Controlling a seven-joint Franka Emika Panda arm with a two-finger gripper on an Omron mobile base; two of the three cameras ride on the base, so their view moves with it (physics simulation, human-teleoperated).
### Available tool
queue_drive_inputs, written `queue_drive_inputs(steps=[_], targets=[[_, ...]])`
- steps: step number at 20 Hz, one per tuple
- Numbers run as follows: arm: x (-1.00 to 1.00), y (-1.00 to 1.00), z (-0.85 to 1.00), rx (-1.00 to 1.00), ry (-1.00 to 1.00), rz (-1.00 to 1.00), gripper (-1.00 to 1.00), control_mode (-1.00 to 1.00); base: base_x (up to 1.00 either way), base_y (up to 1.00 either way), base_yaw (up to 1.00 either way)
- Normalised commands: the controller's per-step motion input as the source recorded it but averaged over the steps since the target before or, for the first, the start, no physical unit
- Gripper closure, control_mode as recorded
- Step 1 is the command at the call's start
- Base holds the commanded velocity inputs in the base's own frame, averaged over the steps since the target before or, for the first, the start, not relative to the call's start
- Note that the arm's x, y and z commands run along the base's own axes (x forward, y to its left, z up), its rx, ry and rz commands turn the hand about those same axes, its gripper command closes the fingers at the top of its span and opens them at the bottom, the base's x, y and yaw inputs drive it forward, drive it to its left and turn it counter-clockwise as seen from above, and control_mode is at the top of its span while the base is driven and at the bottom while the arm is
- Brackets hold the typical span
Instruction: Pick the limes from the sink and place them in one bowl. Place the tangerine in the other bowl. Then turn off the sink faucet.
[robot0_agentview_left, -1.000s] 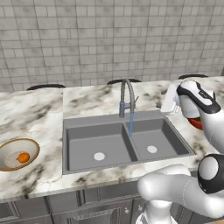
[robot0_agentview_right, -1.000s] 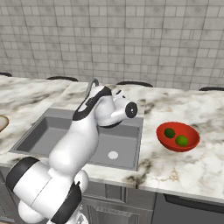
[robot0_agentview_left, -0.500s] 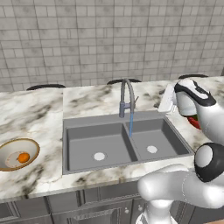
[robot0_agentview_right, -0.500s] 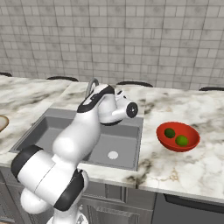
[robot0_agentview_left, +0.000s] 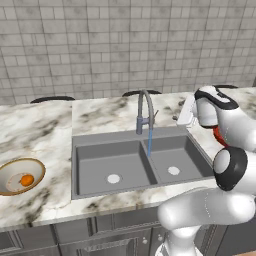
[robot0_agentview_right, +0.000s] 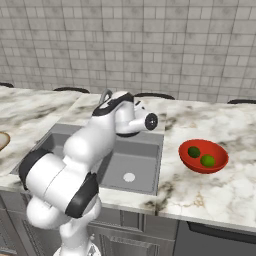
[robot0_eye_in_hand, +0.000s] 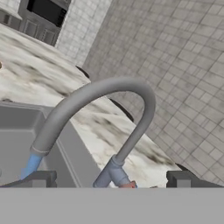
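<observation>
two limes (robot0_agentview_right: 201, 156) sit in the red bowl (robot0_agentview_right: 218, 151) near the tabletop's right end, tangerine (robot0_agentview_left: 27, 179) in the tan bowl (robot0_agentview_left: 7, 169) (left edge). tool (robot0_eye_in_hand: 109, 180) released, facing the faucet (robot0_eye_in_hand: 109, 98), water running.

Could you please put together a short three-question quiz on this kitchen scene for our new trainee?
1. True or false: both limes lie in the red bowl.
2. Where is the tangerine? A) in the sink's left basin B) in the tan bowl C) between the fingers of the gripper
3. Fill in: a blue stream runs from the spout of the faucet into the right basin of the sink, so the water is ____.

Key:
1. True.
2. B.
3. On; the open gripper faces the faucet in the hand view, with nothing between its fingertips.
</observation>
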Motion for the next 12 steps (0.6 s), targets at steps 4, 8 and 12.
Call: queue_drive_inputs(steps=[4, 8, 12], targets=[[0.21, -0.09, -0.11, 0.00, 0.00, 0.00, -1.00, -1.00, 0.00, 0.00, 0.00], [0.24, -0.07, -0.14, 0.00, 0.00, 0.00, -1.00, -1.00, 0.00, 0.00, 0.00], [0.29, -0.03, -0.17, 0.00, 0.00, 0.00, -1.00, -1.00, 0.00, 0.00, 0.00]])
